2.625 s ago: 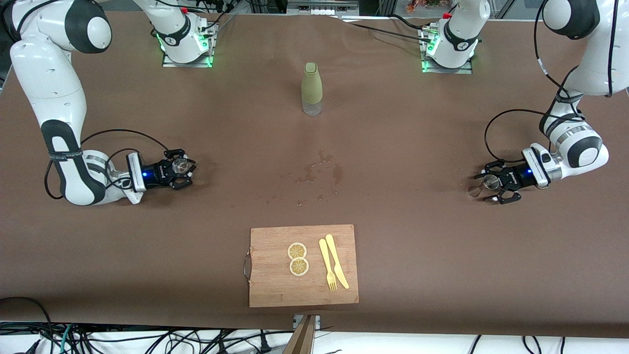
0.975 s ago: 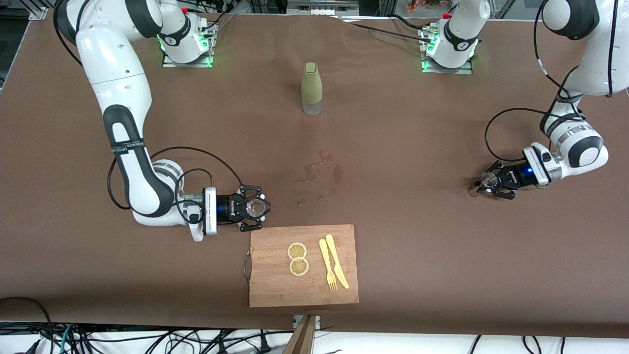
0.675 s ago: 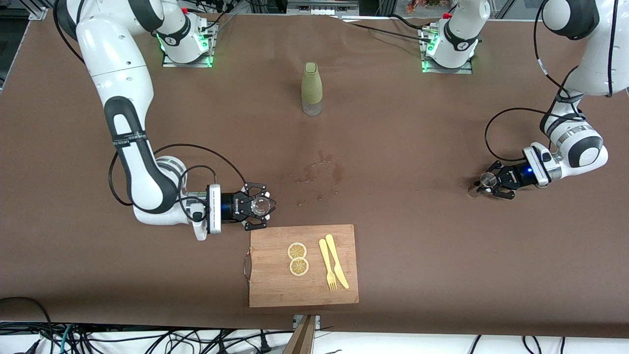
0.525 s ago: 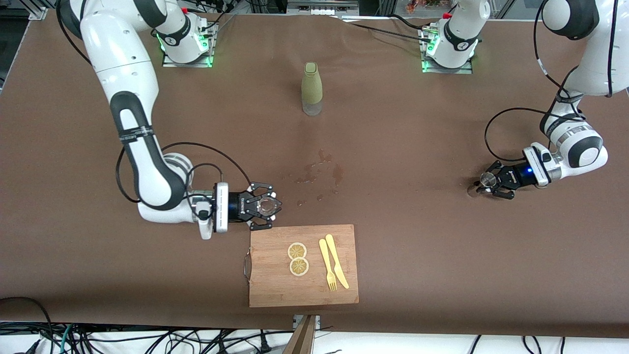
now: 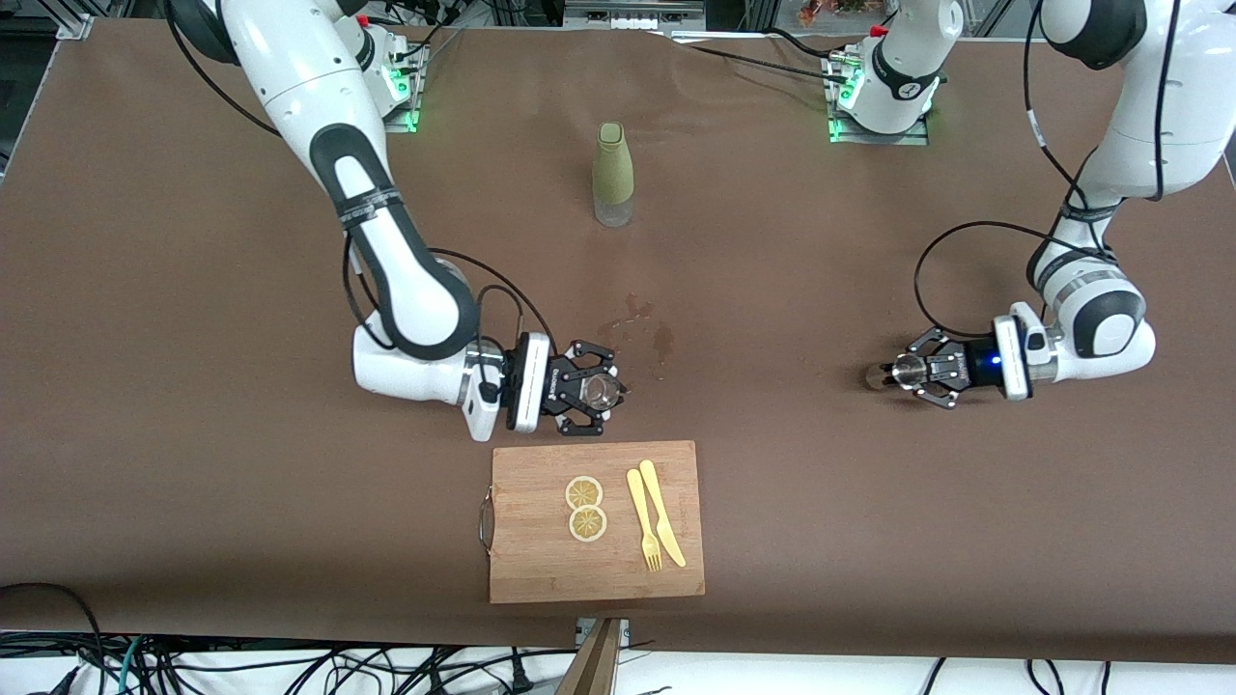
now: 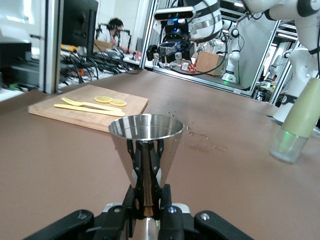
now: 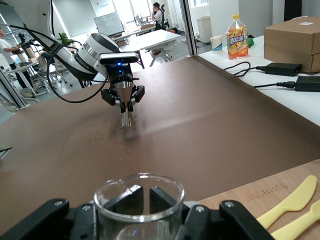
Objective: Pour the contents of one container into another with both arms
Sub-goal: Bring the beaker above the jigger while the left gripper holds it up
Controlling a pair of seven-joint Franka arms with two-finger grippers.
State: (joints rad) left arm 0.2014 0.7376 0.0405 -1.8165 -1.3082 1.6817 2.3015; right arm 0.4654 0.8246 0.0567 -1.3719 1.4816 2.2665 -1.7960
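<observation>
While the glass cup (image 5: 604,389) sits clamped in the right claw (image 5: 591,389) well above the tabletop (image 5: 193,290) near the cutting board (image 5: 596,521), the steel jigger (image 5: 906,368) is clamped upright in the left claw (image 5: 919,369), over the left arm's end.

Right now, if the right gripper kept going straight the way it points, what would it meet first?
Probably the steel jigger held in the left gripper; the brown table between them looks free, though depth is unclear.

A robotics lab: aluminium framing (image 6: 49,45), monitors and cable tangles (image 5: 290,666) around a brown-covered table (image 5: 193,483); more robot arms (image 6: 305,45) near that table, plus desks, whiteboard (image 7: 108,23).
</observation>
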